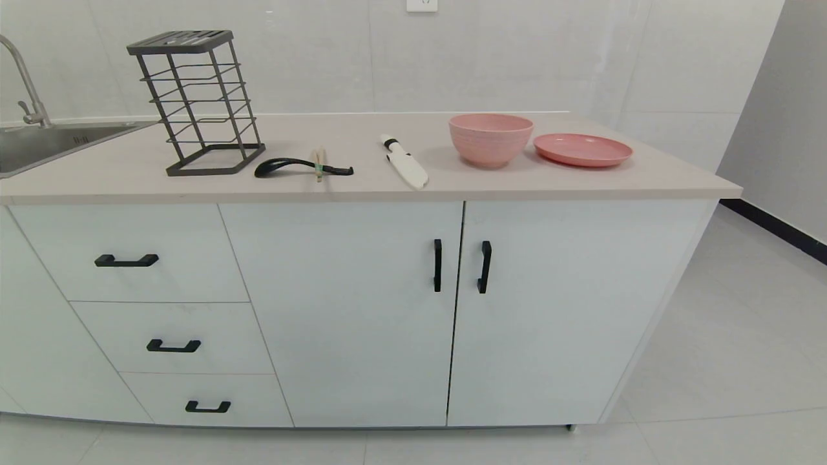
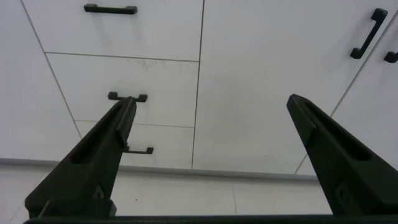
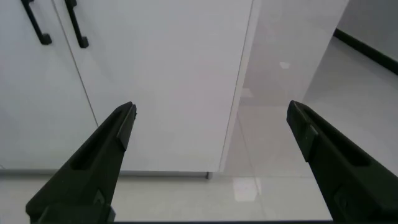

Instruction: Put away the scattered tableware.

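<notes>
On the countertop lie a black spoon, a pair of chopsticks across its handle, and a white knife. To their right stand a pink bowl and a pink plate. A black wire rack stands at the left. My left gripper is open, low in front of the drawers. My right gripper is open too, low before the right cabinet door near the counter's end.
A steel sink with a tap sits at the far left of the counter. Below are three drawers and double doors with black handles. Open tiled floor lies to the right.
</notes>
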### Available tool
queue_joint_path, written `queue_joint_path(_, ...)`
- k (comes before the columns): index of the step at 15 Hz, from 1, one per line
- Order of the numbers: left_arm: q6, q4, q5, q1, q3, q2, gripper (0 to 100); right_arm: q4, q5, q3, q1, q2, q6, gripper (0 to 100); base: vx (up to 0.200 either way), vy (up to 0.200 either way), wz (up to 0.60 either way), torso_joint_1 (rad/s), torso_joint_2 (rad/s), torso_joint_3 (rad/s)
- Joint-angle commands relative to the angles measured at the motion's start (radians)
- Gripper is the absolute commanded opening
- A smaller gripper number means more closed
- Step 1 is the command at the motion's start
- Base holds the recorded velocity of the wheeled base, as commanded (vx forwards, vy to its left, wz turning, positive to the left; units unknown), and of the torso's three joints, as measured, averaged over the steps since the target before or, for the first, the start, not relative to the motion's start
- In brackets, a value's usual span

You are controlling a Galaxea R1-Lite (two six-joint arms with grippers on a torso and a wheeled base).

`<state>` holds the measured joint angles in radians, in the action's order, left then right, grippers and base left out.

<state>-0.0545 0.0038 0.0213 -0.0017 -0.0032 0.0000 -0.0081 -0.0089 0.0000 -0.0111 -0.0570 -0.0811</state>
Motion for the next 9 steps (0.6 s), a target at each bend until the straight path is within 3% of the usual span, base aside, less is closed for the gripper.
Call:
queue_joint_path(1, -0.001, 0.001, 0.0, 0.0, 0.0, 0.002, 100, 0.002, 0.015, 0.0, -0.026, -0.106, 0.095, 100, 0.0, 0.0, 0.0, 0.0, 0.0, 0.0)
queue_joint_path(2, 0.001, 0.001, -0.001, 0.0, 0.0, 0.002, 100, -0.023, 0.027, -0.025, -0.03, -0.093, -0.062, 100, 0.0, 0.0, 0.0, 0.0, 0.0, 0.0)
queue_joint_path(3, -0.001, 0.001, -0.001, 0.0, -0.001, 0.002, 100, -0.053, 0.058, -0.198, 0.013, -0.096, -0.204, 100, 0.0, 0.0, 0.0, 0.0, 0.0, 0.0)
queue_joint_path(4, -0.005, 0.001, -0.001, 0.0, 0.0, 0.002, 100, -0.076, 0.066, -0.264, 0.005, -0.27, -0.008, 100, 0.0, 0.0, 0.0, 0.0, 0.0, 0.0)
queue_joint_path(5, -0.005, 0.001, -0.001, 0.0, -0.001, 0.002, 100, -0.082, 0.07, -0.249, -0.012, -0.276, 0.037, 100, 0.0, 0.0, 0.0, 0.0, 0.0, 0.0)
queue_joint_path(6, -0.005, 0.001, -0.001, 0.0, 0.0, 0.002, 100, -0.078, 0.078, -0.229, -0.04, -0.279, -0.003, 100, 0.0, 0.0, 0.0, 0.0, 0.0, 0.0)
queue_joint_path(8, 0.007, -0.001, -0.004, 0.0, 0.0, 0.0, 100, -0.073, 0.201, -0.233, -0.107, -0.372, -0.21, 100, 0.0, 0.0, 0.0, 0.0, 0.0, 0.0)
queue_joint_path(9, 0.015, -0.001, -0.006, 0.0, 0.0, 0.0, 100, -0.073, 0.241, -0.253, -0.127, -0.449, -0.246, 100, 0.0, 0.0, 0.0, 0.0, 0.0, 0.0)
